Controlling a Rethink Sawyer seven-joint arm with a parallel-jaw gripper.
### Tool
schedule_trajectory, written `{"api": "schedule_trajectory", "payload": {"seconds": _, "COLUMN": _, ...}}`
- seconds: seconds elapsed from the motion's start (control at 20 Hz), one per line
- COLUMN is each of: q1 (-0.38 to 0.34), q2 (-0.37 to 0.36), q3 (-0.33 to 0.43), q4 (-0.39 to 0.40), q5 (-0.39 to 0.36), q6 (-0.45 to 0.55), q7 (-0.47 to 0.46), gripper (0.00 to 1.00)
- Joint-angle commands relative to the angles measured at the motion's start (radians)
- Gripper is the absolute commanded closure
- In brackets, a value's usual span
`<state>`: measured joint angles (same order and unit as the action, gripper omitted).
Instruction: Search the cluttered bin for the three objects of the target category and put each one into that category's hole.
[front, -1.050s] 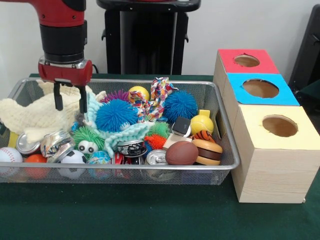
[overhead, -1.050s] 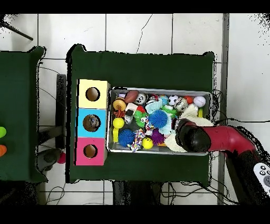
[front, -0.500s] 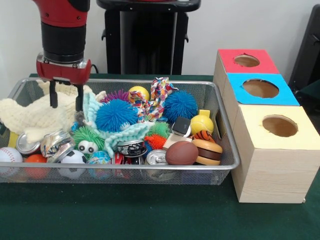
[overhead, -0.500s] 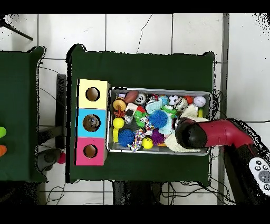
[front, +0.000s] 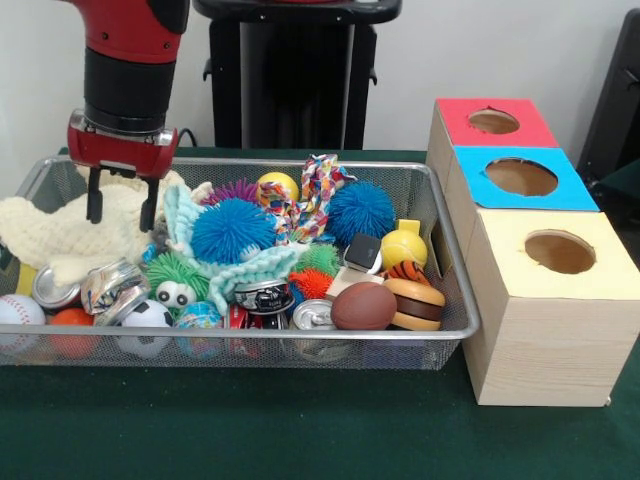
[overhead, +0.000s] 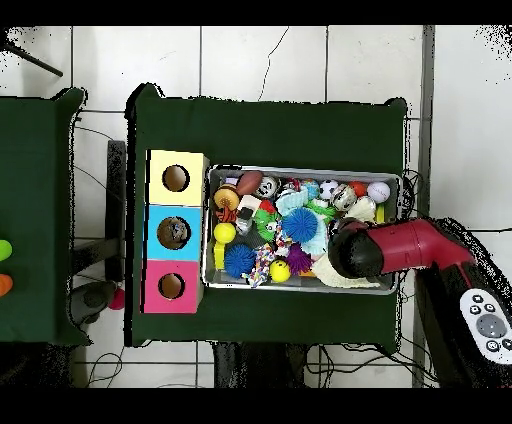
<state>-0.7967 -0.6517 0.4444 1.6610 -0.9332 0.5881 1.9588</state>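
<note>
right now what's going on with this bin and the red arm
A red and black robot arm hangs over one end of a wire mesh bin crammed with toys: spiky balls, sports balls, cans and a cream knitted cloth. Its hand is open and empty, poised just above the cloth. Beside the bin stand three wooden boxes with holes on top: a red box, a blue box and a yellow box. Nothing is being carried to a hole at this moment.

Front view was evenly bright, soft diffuse light, faint shadows under mesh bin (front: 455, 300). Glare showed on crushed cans (front: 110, 285). Focus was fair throughout. Overhead view looked dimmer, flatter.
</note>
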Motion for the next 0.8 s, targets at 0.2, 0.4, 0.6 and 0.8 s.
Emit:
{"api": "schedule_trajectory", "payload": {"seconds": 0.2, "q1": -0.009, "q2": 0.021, "q3": -0.066, "q4": -0.05, "q5": -0.057, "q6": 0.135, "q7": -0.217, "gripper": 0.0}}
{"api": "schedule_trajectory", "payload": {"seconds": 0.4, "q1": -0.005, "q2": 0.031, "q3": -0.087, "q4": -0.049, "q5": -0.054, "q6": 0.162, "q7": -0.221, "gripper": 0.0}}
{"api": "schedule_trajectory", "payload": {"seconds": 0.6, "q1": -0.021, "q2": 0.036, "q3": -0.103, "q4": -0.015, "q5": -0.058, "q6": 0.125, "q7": -0.198, "gripper": 0.0}}
{"api": "schedule_trajectory", "payload": {"seconds": 0.8, "q1": -0.029, "q2": 0.023, "q3": -0.13, "q4": 0.049, "q5": -0.062, "q6": 0.072, "q7": -0.155, "gripper": 0.0}}
